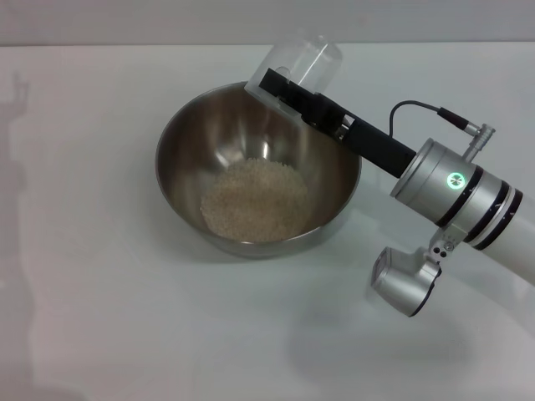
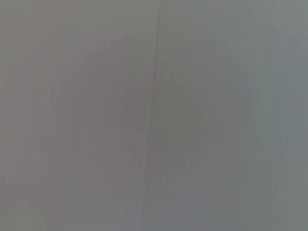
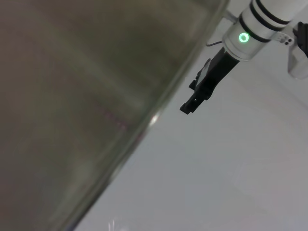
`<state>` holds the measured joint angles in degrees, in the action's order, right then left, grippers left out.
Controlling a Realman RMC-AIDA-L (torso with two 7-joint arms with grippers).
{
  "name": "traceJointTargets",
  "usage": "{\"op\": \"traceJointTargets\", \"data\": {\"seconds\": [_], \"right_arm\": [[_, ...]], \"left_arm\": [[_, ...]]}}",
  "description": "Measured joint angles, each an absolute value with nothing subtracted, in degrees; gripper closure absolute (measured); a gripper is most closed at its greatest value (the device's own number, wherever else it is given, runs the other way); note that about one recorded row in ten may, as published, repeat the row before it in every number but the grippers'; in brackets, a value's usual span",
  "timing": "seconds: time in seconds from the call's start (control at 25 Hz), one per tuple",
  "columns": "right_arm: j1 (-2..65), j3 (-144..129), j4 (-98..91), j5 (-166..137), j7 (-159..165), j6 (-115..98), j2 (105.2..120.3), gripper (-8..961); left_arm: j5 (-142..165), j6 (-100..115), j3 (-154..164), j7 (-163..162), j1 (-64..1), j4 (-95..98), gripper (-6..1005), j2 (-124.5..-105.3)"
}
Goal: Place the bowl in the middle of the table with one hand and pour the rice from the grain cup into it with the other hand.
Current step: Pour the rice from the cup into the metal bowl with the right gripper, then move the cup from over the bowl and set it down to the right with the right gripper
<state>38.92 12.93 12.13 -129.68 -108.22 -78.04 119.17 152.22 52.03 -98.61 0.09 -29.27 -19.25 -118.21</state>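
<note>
The steel bowl [image 1: 188,142] stands in the middle of the white table [image 1: 100,317] with a pale mound of rice [image 1: 255,199] in its bottom. My right gripper [image 1: 280,85] is shut on the clear grain cup [image 1: 311,57], held tipped on its side over the bowl's far rim, mouth toward the bowl. I see no rice in the cup. The right wrist view shows the bowl's wall [image 3: 72,96] close up and, farther off, my left gripper [image 3: 188,107] hanging above the table. The left wrist view shows only a plain grey surface.
The right arm [image 1: 456,188] reaches in from the right, with its wrist camera housing [image 1: 405,280] just above the table beside the bowl. A faint shadow [image 1: 17,96] lies on the table at the far left.
</note>
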Motion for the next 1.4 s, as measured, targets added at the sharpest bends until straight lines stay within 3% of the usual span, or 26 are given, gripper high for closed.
{"op": "traceJointTargets", "data": {"seconds": [1.04,1.4], "right_arm": [[38.5,13.4,13.6,-129.3,-111.9,-77.6,119.43,936],[35.0,20.0,21.2,-127.4,-100.2,-75.3,119.52,937]], "left_arm": [[152.3,52.1,-98.6,-0.4,-28.9,-19.2,155,-118.24],[152.3,52.1,-98.4,-0.4,-29.2,-19.2,155,-118.29]]}}
